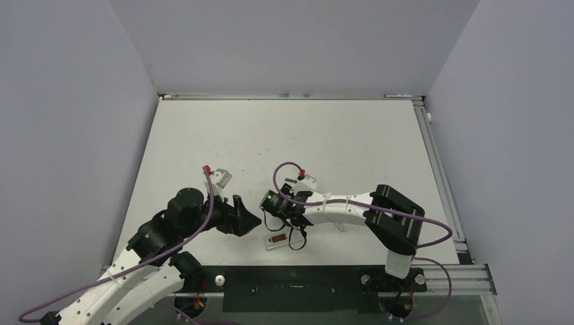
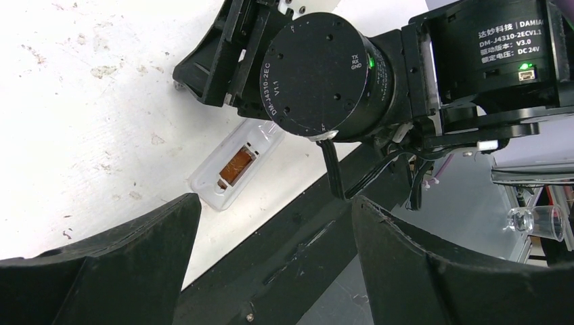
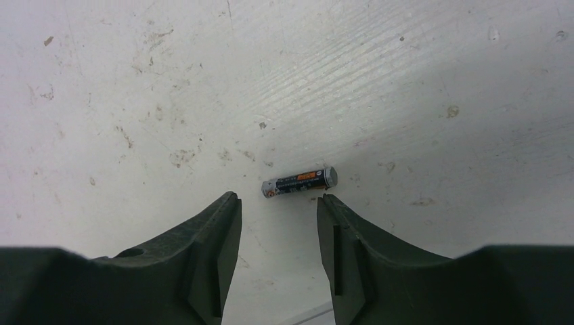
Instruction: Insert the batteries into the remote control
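Note:
The remote control (image 1: 276, 242) lies near the table's front edge, back side up, and its brownish recess shows clearly in the left wrist view (image 2: 233, 169). One battery (image 3: 300, 182), dark with an orange band, lies flat on the table just beyond the tips of my right gripper (image 3: 279, 198). That gripper is open, empty and pointing down. In the top view this battery shows just behind the right gripper (image 1: 269, 206). The second battery is out of view. My left gripper (image 2: 274, 200) is open and empty, left of the remote in the top view (image 1: 249, 218).
The right arm's black wrist motor (image 2: 325, 74) hangs just above and beyond the remote. A black strip (image 1: 291, 288) runs along the table's near edge, close to the remote. Grey walls enclose the white table (image 1: 304, 135) on three sides.

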{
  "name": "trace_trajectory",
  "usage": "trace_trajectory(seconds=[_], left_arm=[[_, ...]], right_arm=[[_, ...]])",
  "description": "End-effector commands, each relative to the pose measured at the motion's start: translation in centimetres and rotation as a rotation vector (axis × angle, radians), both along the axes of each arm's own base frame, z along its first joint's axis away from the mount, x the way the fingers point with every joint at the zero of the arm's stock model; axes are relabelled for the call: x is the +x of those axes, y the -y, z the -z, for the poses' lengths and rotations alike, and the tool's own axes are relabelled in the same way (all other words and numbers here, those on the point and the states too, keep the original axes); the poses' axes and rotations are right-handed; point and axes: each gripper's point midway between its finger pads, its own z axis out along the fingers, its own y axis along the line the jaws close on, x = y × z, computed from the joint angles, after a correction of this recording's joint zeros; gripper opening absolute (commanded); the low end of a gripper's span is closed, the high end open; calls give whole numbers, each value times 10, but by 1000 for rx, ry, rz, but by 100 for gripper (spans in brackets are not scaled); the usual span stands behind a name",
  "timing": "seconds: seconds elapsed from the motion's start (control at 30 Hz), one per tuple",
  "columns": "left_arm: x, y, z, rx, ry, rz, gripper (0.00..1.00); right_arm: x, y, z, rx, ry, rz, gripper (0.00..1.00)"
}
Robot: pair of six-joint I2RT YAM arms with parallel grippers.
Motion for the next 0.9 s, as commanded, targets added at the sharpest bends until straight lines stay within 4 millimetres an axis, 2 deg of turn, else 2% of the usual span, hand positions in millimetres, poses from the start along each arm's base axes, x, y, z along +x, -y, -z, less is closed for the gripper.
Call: trace_trajectory(seconds=[0.0,0.23,0.73,0.87], left_arm=[[3,2,-12,-22,52,3,80],[2,4,-12,-22,48,14,80],[1,6,-11,-23,44,28,80],[1,6,-10,-21,42,28,80]], right_arm=[[9,-3,-7,2,34,45,44],[12,-3,-3,-15,22,61,43],[19,14,12,-92,-10,74,38],[20,12,15,-103,-21,53,36]])
